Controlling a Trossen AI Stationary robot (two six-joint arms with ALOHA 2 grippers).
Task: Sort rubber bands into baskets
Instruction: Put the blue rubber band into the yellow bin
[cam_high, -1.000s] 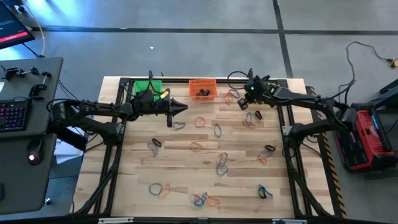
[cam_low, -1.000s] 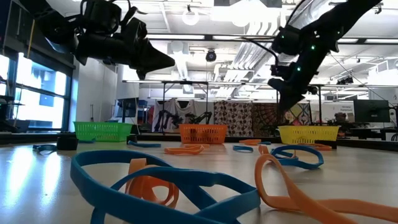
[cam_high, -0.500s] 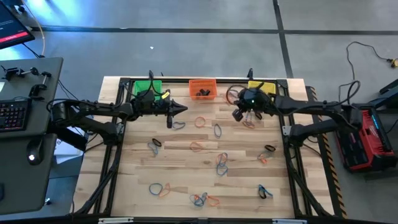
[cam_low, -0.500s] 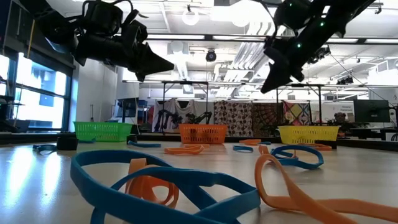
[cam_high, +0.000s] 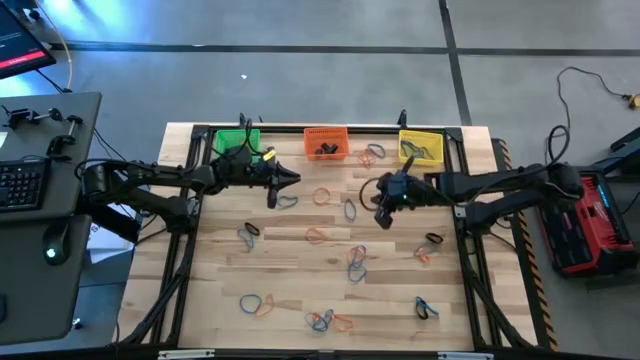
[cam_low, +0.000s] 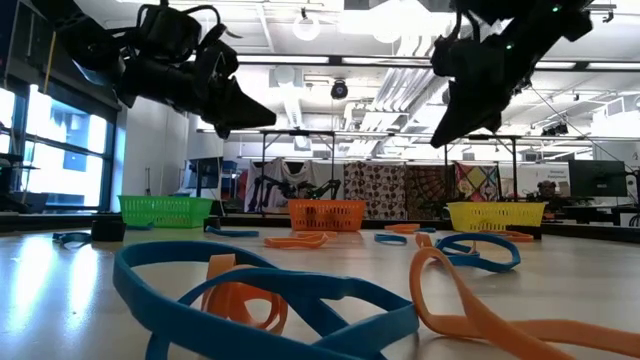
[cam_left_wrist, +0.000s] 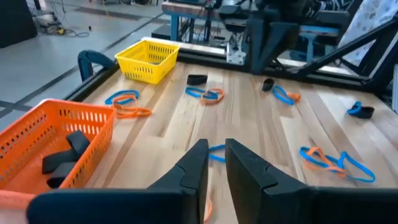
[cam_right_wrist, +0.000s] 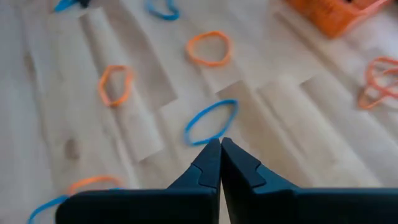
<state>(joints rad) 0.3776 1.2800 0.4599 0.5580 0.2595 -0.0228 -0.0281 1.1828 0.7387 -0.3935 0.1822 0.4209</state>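
Rubber bands in orange, blue and black lie scattered flat over the wooden table (cam_high: 300, 270). Three baskets stand along the far edge: green (cam_high: 236, 140), orange (cam_high: 326, 142) holding black bands (cam_left_wrist: 65, 152), and yellow (cam_high: 420, 146). My left gripper (cam_left_wrist: 216, 149) hovers in front of the orange basket, fingers a narrow gap apart, empty, above a blue band (cam_left_wrist: 217, 151). My right gripper (cam_right_wrist: 220, 144) hangs shut and empty over the table's middle, slanting down toward another blue band (cam_right_wrist: 211, 121). In the low view both grippers, left (cam_low: 272, 108) and right (cam_low: 438, 143), hang well above the tabletop.
A black frame (cam_high: 190, 200) runs along the table's left, right and far sides. More bands lie by the near edge (cam_high: 325, 320) and between the orange and yellow baskets (cam_high: 372, 153). A desk with a keyboard (cam_high: 20, 180) stands to the left of the table.
My right gripper has swung away from the yellow basket toward the table's middle and near edge, staying shut; the yellow basket, covered by the arm before, now shows.
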